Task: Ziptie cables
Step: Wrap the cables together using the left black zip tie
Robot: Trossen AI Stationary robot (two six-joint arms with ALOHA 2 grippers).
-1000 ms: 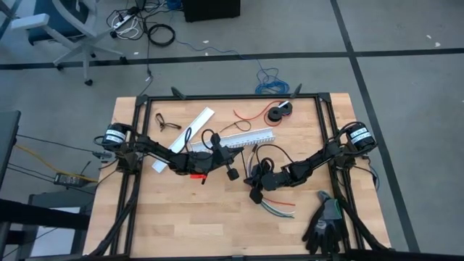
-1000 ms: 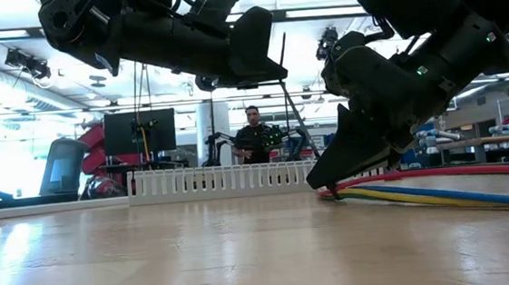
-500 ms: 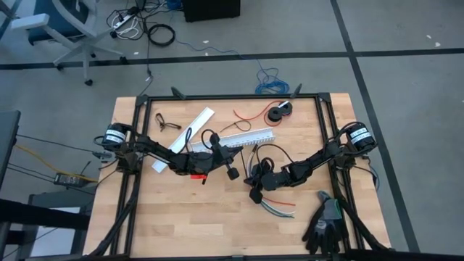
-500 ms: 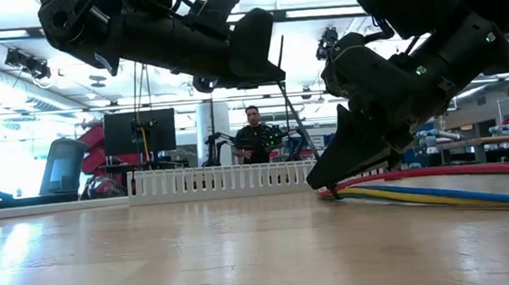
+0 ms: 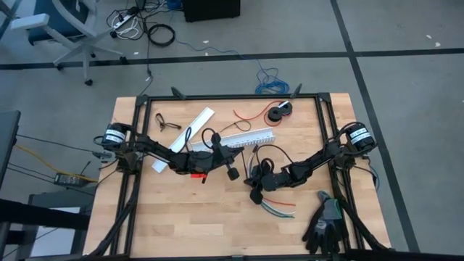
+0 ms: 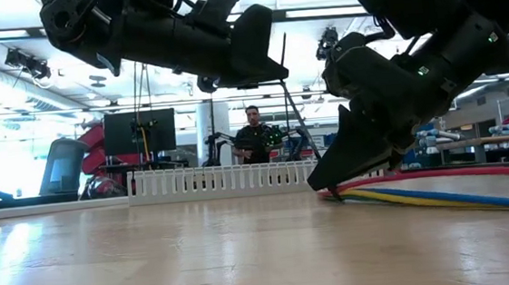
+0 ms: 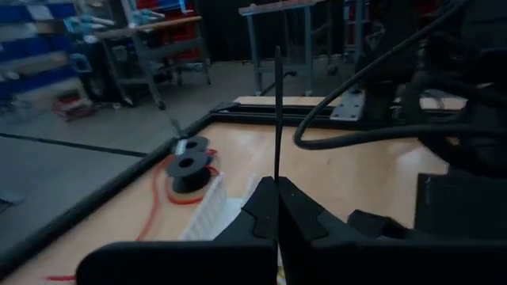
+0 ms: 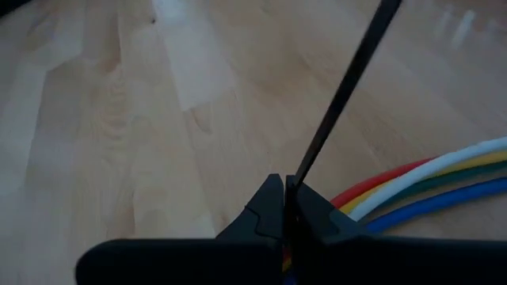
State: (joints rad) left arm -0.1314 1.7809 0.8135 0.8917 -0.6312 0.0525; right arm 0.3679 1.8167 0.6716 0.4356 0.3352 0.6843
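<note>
**Item: zip-tying station, both arms over the table**

**Change noted:** Almost none against the preceding second. Both arms are held as before and both grips are kept. It is judged that the tie has not yet been passed round the bundle; the task is at an early stage.

**Tools (2)**
- Left gripper (image 7: pixel 277 184): clenched on one thin black zip tie (image 7: pixel 277 111), which stands upright from the fingertips. The gripper is carried clear of the table surface, well apart from the bundle.
- Right gripper (image 8: pixel 285 184): clenched on the same black zip tie, which slants away from the fingertips. It is lowered to the tabletop, with its tip at the cables.

**Task's thing (1 bundle)**
- Cables (image 8: pixel 432 186): five wires are counted, red, white, yellow-orange, green and blue. They lie flat on the table side by side, run out from just beside the right gripper's fingertips, and are untied.

**Other stock**
- White slotted cable duct (image 5: pixel 249 137): one, beyond the left gripper.
- Black spools (image 7: pixel 188 164): two, past the duct, with a loose red wire (image 5: pixel 249 114) beside them.
- Black gloves (image 5: pixel 325 223): one pair, behind the right gripper, at the table's near edge.
- Person (image 6: pixel 254 139): one, in the room beyond the table.
</note>
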